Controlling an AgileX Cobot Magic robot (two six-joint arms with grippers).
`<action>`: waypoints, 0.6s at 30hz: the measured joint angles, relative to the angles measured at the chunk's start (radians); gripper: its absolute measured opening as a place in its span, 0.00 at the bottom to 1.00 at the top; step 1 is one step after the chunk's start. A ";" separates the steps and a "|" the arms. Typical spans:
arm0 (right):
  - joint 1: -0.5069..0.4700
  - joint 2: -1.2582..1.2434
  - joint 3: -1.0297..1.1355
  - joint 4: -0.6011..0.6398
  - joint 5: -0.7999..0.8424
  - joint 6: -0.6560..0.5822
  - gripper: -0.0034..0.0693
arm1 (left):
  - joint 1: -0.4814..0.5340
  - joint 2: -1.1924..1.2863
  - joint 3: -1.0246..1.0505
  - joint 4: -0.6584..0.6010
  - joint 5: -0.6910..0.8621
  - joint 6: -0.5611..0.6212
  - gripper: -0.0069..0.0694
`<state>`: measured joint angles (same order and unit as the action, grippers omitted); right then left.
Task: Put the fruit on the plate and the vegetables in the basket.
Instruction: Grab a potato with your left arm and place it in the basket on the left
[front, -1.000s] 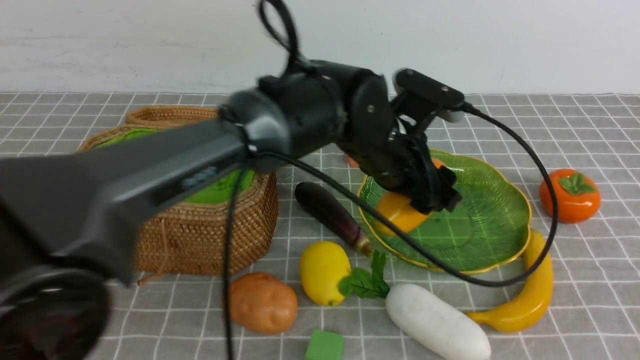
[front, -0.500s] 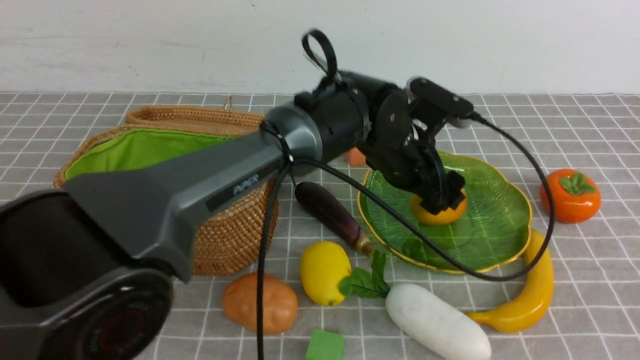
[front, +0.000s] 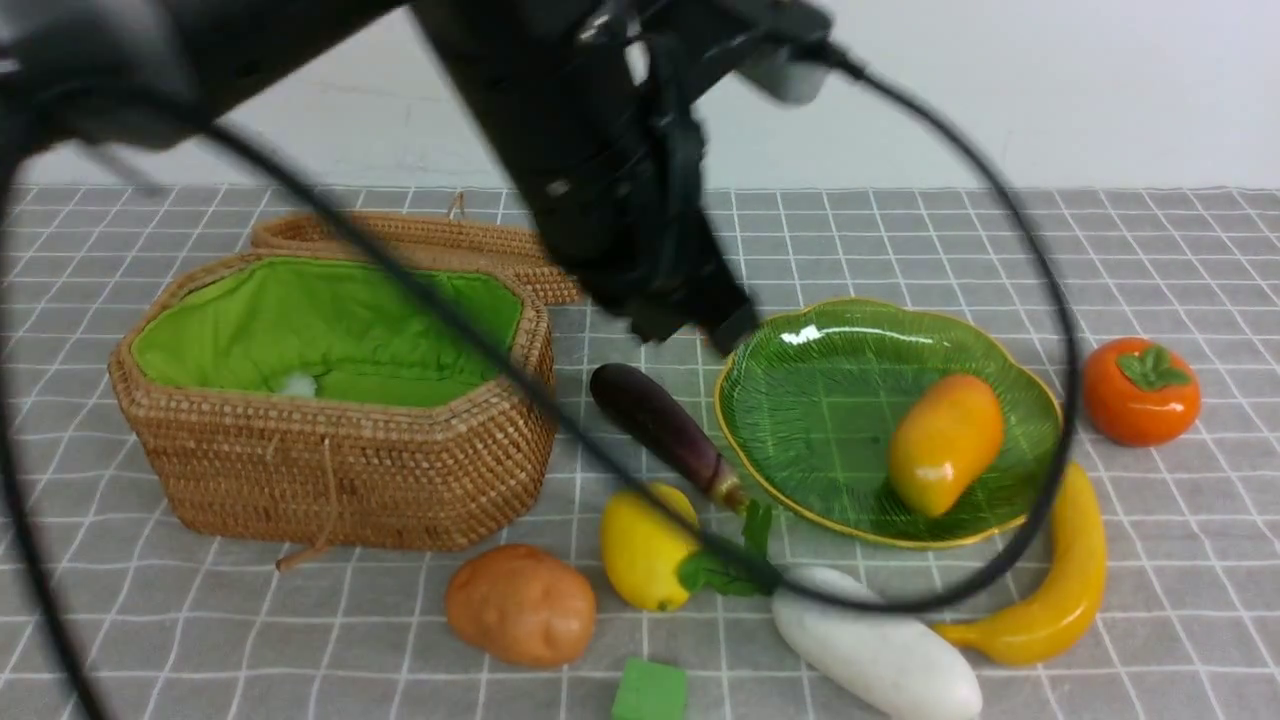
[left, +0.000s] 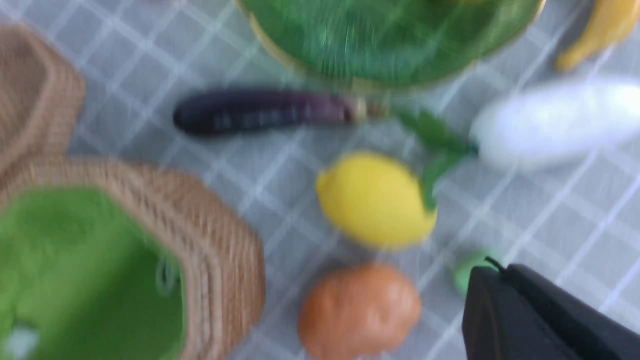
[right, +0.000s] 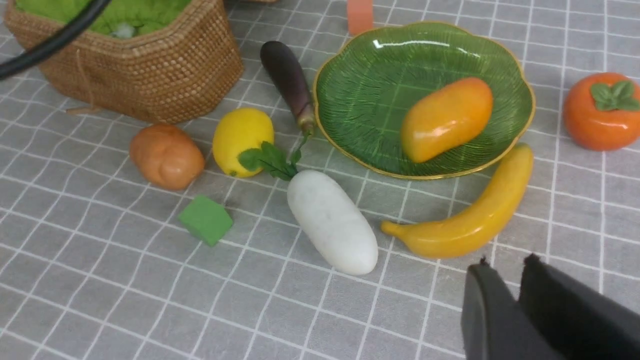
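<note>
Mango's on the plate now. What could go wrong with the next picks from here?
The radish has its leaves lying against the lemon, so lifting either may drag the other. The eggplant has its stem end at the plate rim; a grab there could nudge the plate and roll the mango. The left arm's cable loops over the plate and could snag.

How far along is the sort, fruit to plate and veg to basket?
Done: the orange-yellow mango lies on the green leaf-shaped glass plate. In hand: nothing. Left on the cloth: yellow lemon, curved yellow banana, round orange persimmon, brown-orange potato, white radish, dark purple eggplant. The brown wicker basket holds no vegetables.
</note>
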<state>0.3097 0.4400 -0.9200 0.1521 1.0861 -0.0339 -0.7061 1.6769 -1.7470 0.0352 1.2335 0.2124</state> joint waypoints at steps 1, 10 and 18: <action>0.000 0.000 0.000 0.010 0.000 -0.013 0.20 | 0.000 -0.029 0.054 0.007 0.000 0.009 0.07; 0.000 0.000 0.000 0.068 -0.007 -0.069 0.20 | 0.000 -0.094 0.546 0.027 -0.128 0.362 0.51; 0.000 0.000 0.000 0.082 -0.001 -0.069 0.20 | 0.000 -0.094 0.725 0.171 -0.544 0.466 0.96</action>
<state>0.3097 0.4400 -0.9200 0.2344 1.0854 -0.1033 -0.7061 1.5828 -1.0215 0.2058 0.6893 0.6782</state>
